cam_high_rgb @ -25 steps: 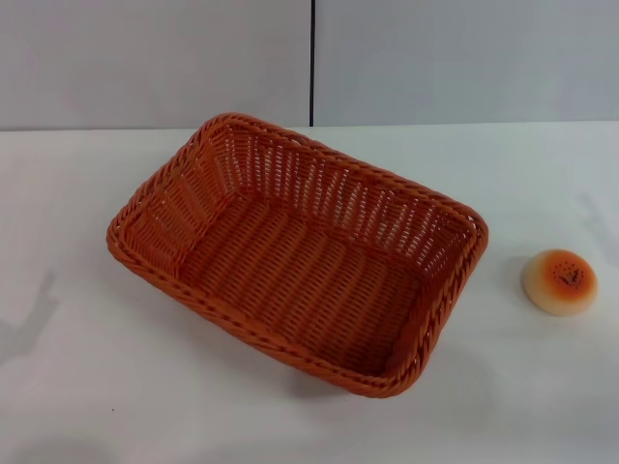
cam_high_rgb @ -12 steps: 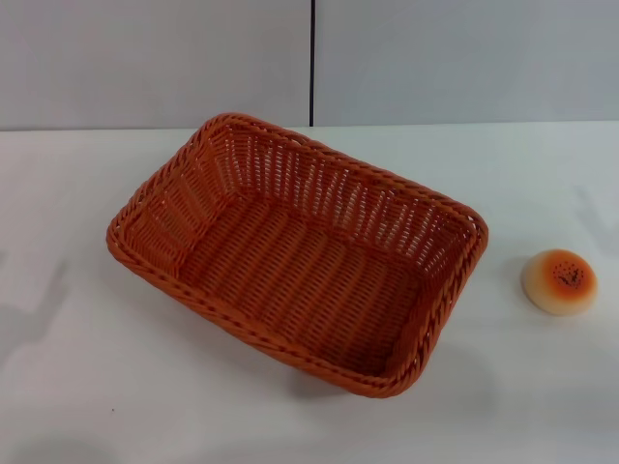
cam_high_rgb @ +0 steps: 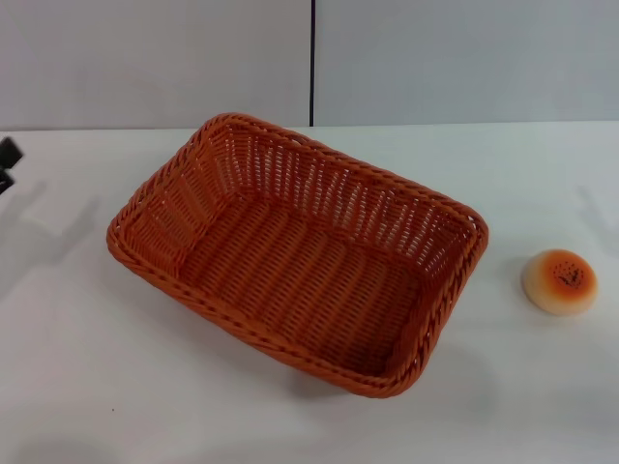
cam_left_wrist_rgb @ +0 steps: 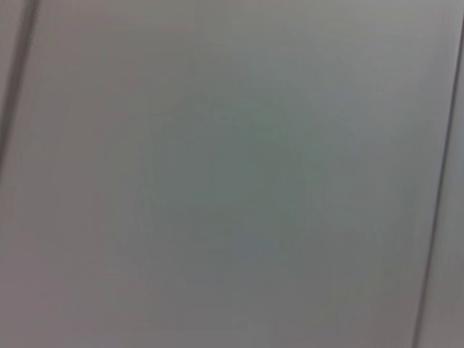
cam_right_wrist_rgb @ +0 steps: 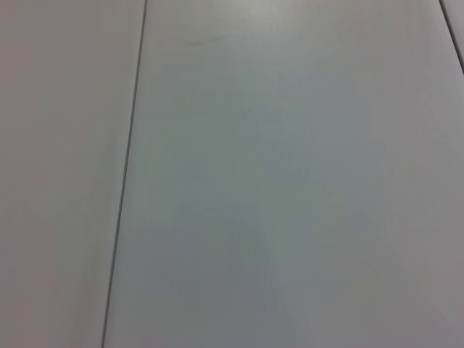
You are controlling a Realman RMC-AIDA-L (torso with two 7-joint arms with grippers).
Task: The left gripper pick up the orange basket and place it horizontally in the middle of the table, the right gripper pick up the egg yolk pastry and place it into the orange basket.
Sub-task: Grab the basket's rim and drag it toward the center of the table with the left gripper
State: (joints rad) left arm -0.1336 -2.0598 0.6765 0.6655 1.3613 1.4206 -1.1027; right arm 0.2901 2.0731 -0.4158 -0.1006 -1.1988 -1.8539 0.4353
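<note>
The orange basket (cam_high_rgb: 290, 256) sits empty on the white table (cam_high_rgb: 97, 367), turned at a slant, with one corner toward the back and one toward the front right. The egg yolk pastry (cam_high_rgb: 560, 281) rests on the table to the right of the basket, a short gap away from its rim. Only the black tip of my left gripper (cam_high_rgb: 7, 162) shows at the far left edge of the head view, well left of the basket. My right gripper is out of view. Both wrist views show only grey wall panels.
A grey panelled wall (cam_high_rgb: 435, 58) with a dark vertical seam (cam_high_rgb: 311, 58) stands behind the table's back edge. Bare tabletop lies left of and in front of the basket.
The left gripper's tip has come into the head view at the far left edge, and its shadow on the table has shifted up. Basket and pastry have not moved.
</note>
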